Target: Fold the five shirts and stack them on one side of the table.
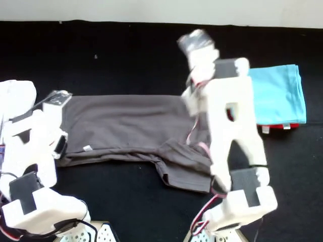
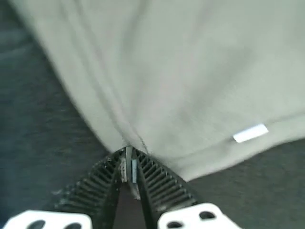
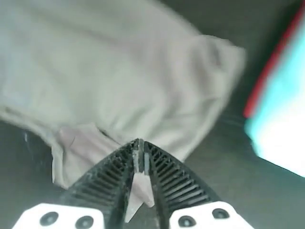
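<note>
Pinching the grey shirt (image 1: 126, 126) at both ends: left gripper (image 2: 128, 160) clamped on its left hem, right gripper (image 3: 139, 155) closed on a bunched fold at the right end. Shirt lies lengthwise mid-table, black table (image 1: 126, 55) showing past its far and near edges; folded blue shirt (image 1: 277, 93) on a red shirt (image 1: 282, 127) sits at the right side. High view shows that stack partly hidden by the right arm; right wrist view catches just its edge.

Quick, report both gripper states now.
Left gripper: jaws shut on the edge of the grey shirt.
Right gripper: jaws shut, pinching a fold of the grey shirt.
</note>
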You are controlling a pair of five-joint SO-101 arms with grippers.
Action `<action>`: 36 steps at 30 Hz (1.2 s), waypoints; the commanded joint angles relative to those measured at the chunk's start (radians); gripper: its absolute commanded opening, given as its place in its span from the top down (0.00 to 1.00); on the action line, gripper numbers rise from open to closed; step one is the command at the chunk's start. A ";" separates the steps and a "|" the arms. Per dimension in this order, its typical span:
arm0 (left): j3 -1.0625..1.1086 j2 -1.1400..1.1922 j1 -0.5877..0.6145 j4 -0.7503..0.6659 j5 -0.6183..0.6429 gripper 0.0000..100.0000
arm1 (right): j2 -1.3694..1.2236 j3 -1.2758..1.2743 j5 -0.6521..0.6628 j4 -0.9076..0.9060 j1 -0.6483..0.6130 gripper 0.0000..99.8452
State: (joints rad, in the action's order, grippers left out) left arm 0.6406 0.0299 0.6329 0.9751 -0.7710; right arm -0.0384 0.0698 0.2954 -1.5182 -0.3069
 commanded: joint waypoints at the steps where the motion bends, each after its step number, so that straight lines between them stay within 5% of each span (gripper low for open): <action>1: 0.005 0.001 0.044 -0.055 -0.017 0.99 | 0.073 -0.286 0.031 0.236 -0.081 0.99; 8: 0.027 0.001 0.028 -0.055 -0.015 0.99 | 0.070 -0.549 0.057 0.608 -0.099 0.99; 18: 0.033 0.001 0.015 -0.055 -0.015 0.99 | 0.079 -0.593 0.057 0.364 -0.321 0.99; 24: 0.033 0.001 0.015 -0.055 -0.015 0.99 | 0.088 -0.587 0.057 0.231 -0.341 0.99; 36: 0.033 0.001 0.015 -0.055 -0.015 0.99 | 0.234 -0.687 0.058 0.318 -0.344 0.99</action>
State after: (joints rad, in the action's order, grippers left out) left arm 0.6713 0.0222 0.6498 0.9398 -0.7756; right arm 0.1565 -0.5654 0.3445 -1.2697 -0.6414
